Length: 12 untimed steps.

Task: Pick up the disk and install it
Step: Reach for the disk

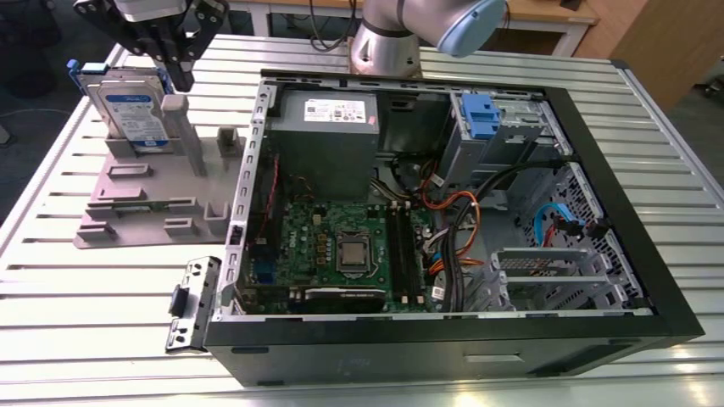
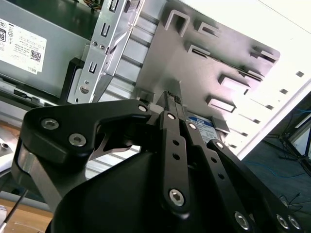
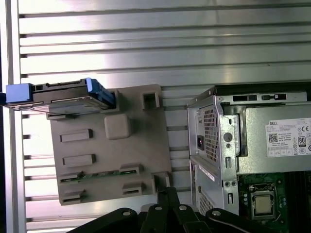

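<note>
Presently, gripper (image 1: 181, 79) state: fingers drawn together, nothing between them, tips pointing down.
Gripper position: hanging above the grey stand (image 1: 147, 199) at the exterior view's left, outside the open computer case (image 1: 620, 170), touching nothing visible.
Disk (image 1: 127, 114) location: slotted into the far end of the stand, standing on edge, labelled face toward the exterior camera, blue bracket round its rim.
Disk from gripper: lower and off to one side, not straight beneath. In the first wrist view, seen edge-on (image 3: 58, 96) and well apart from the gripper (image 3: 165, 194), with most of the stand (image 3: 112, 145) between.
Long axis: top edge running across the stand toward the case side, with only the thin dimension presented upward.
Second wrist view: closed gripper (image 2: 173, 97) in front of the stand, with a sliver of the disk label (image 2: 201, 121) just past the fingers.
Grasp judgement: thin top edge likely the only span to close on from above.
Task standing: pick-up apparently not begun, disk seated in its slot.
</note>
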Each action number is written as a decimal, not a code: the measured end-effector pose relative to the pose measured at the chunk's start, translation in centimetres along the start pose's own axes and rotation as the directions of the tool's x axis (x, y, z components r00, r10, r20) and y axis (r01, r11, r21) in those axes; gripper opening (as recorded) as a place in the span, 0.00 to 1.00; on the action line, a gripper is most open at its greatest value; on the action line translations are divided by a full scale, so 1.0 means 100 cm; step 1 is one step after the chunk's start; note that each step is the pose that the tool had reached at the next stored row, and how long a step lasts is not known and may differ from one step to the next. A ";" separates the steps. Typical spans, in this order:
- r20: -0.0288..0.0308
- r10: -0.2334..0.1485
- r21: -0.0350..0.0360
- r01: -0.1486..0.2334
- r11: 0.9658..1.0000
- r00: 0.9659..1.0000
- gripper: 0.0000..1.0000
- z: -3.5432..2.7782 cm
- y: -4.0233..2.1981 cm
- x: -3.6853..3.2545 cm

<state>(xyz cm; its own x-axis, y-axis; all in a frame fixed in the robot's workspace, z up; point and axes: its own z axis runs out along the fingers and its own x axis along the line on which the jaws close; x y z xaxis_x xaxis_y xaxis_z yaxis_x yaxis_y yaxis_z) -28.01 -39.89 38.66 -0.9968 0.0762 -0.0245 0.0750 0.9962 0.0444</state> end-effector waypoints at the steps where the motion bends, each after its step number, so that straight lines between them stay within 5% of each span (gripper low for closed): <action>1: 0.000 0.000 0.000 0.000 1.000 1.000 0.10 0.0000 0.0000 0.0003; 12: 0.000 0.000 0.000 0.000 1.000 1.000 0.10 0.0001 -0.0003 0.0034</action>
<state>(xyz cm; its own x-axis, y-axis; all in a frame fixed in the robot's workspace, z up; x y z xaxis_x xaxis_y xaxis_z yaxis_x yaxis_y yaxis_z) -28.35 -39.89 38.64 -0.9968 0.0762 -0.0244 0.0751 0.9962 0.0444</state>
